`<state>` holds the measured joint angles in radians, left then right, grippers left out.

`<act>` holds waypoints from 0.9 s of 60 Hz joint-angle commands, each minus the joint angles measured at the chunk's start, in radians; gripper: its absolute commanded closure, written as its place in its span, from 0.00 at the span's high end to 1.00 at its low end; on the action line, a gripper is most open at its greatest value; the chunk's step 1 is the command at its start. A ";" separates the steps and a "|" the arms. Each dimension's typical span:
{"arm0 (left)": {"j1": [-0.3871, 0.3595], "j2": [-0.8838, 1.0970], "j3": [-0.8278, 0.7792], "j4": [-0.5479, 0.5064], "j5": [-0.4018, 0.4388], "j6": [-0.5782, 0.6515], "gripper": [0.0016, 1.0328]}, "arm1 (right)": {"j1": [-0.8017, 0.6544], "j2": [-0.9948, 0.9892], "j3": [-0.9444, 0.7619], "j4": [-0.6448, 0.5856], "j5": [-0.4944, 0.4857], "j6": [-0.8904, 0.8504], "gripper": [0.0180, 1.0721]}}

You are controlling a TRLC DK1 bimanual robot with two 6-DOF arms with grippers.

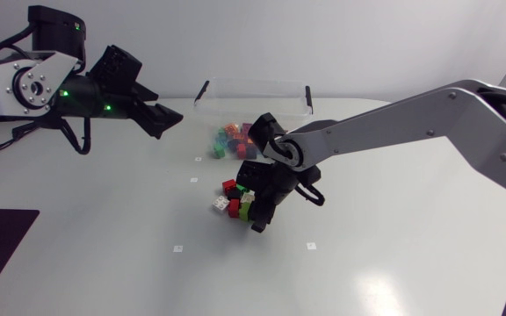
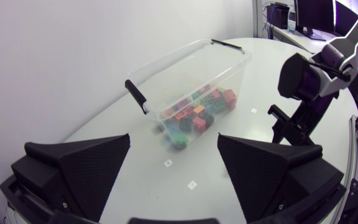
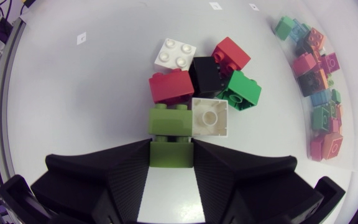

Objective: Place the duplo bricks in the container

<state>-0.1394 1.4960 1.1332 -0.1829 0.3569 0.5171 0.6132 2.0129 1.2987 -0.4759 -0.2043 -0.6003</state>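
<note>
We are squeezing a green brick (image 3: pixel 171 152) in our right pincer (image 1: pixel 255 219), mid-frame, for the box (image 1: pixel 257 82); our left pincer (image 2: pixel 173 144) is hanging wide.

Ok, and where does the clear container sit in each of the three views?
Head view: container at the table's far side, centre.
Left wrist view: container ahead of the open left gripper, black handle nearest.
Right wrist view: container wall faint, beside the loose pile ahead of the right gripper shut on a green brick.
Shared landmark: the coloured bricks inside it.
</note>
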 commanded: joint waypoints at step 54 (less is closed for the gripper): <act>-0.318 0.288 -0.182 -0.013 -0.237 -0.069 0.95 | -0.162 -0.411 -0.119 -0.033 -0.058 0.036 0.31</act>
<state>-0.4454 1.7344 0.9047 -0.2008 0.1390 0.5053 0.4675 1.6279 1.1778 -0.4950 -0.2508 -0.5835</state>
